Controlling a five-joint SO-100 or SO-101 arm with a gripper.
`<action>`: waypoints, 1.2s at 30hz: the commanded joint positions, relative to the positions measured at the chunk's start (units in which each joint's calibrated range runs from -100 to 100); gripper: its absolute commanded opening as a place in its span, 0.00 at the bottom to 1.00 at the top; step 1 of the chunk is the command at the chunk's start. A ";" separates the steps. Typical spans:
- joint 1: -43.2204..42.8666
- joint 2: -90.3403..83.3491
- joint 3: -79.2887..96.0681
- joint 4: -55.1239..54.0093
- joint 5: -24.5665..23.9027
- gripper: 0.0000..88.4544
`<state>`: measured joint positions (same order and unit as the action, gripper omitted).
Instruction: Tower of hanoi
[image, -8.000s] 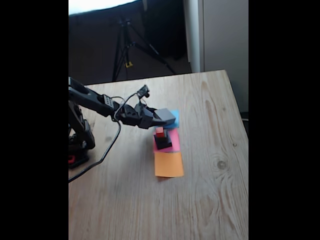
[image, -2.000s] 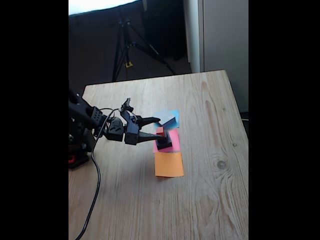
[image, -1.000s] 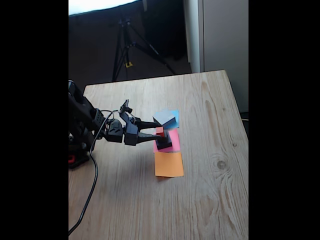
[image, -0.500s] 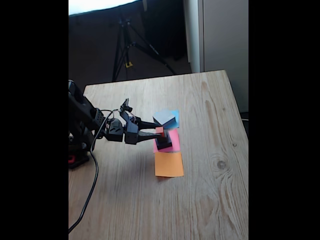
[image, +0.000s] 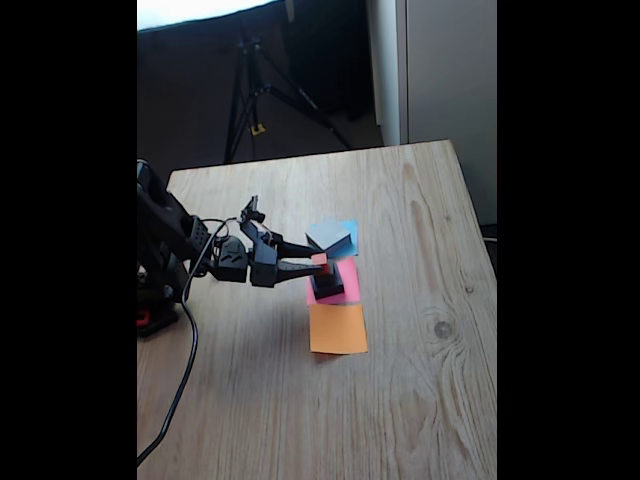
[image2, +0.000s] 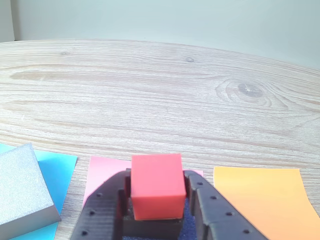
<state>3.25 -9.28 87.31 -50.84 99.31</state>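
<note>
Fixed view: arm reaches in from the left of the frame, gripper (image: 318, 265) level with the stack on the pink paper square (image: 347, 280). Red cube (image: 319, 262) sits right at the fingertips, on top of the small black cube (image: 327, 283). Black slab under that is hard to separate from the cube here. Grey slab (image: 329, 236) lies apart on the blue paper square (image: 347, 229), just behind the gripper's far finger, not touching it. Orange paper square (image: 337, 328) is bare, next along toward the camera. All on the wooden table (image: 420, 330).

Wrist view: red cube (image2: 155, 186) dead centre between the two fingers (image2: 209, 210), one finger on each side face, no visible gap either side. Gripper (image2: 155, 200) reads as closed onto the red cube, pinching it across its width. Cube looks to rest on the black block (image2: 150, 227) beneath; whether it is lifted off cannot be told. Grey slab (image2: 22, 192) lower left on blue paper (image2: 57, 172); orange paper (image2: 262, 197) to the right, well clear.

Judgement: the cube is already inside the grip, so the coming move turns on lifting straight up, then carrying it sideways to whichever paper square it is meant for.
</note>
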 joint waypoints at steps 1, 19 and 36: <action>-0.62 -0.03 -1.22 -0.92 0.69 0.06; -2.12 -7.53 -8.49 12.27 0.69 0.05; -8.23 -19.49 -62.22 86.82 -8.34 0.04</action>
<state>-2.84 -25.78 43.42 14.65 92.19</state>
